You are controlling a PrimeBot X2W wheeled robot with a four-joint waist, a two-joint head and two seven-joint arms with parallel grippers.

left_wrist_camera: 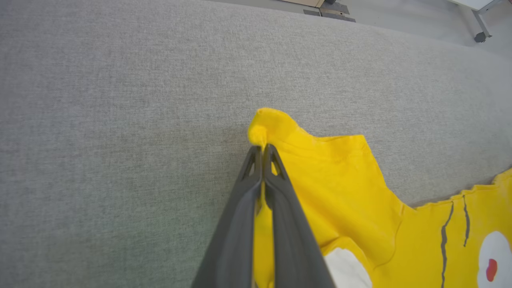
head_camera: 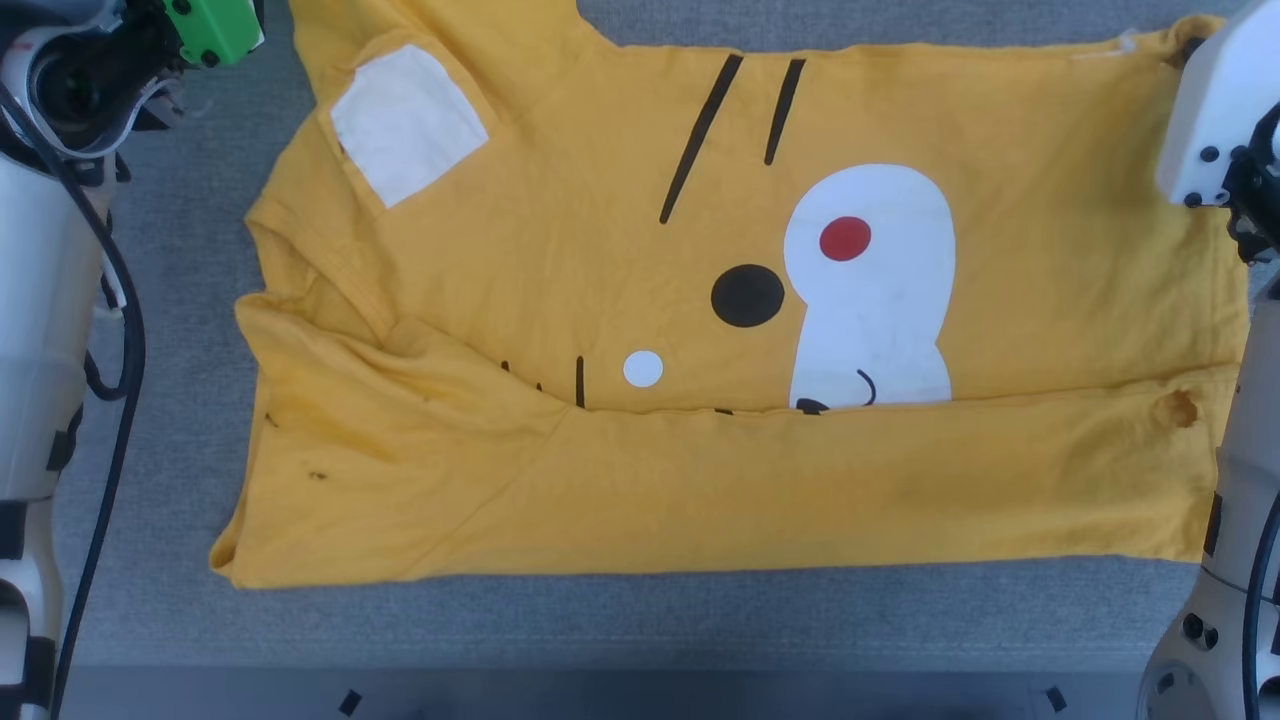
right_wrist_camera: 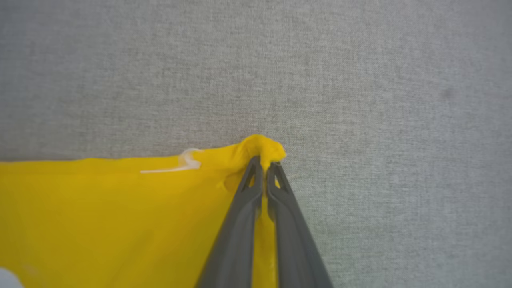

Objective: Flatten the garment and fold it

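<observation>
I see the shirt spread on the grey table, its near edge folded up over the face print. My left gripper is pinching the shirt's far left corner, and my right gripper is pinching its far right corner.

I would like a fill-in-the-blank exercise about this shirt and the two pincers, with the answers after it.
The left pincer and the right pincer are both ____ on the edge of the garment.
The dot inside the big white patch is ____.
The garment lies on a ____ cloth surface.
Missing words: shut; red; grey.
</observation>
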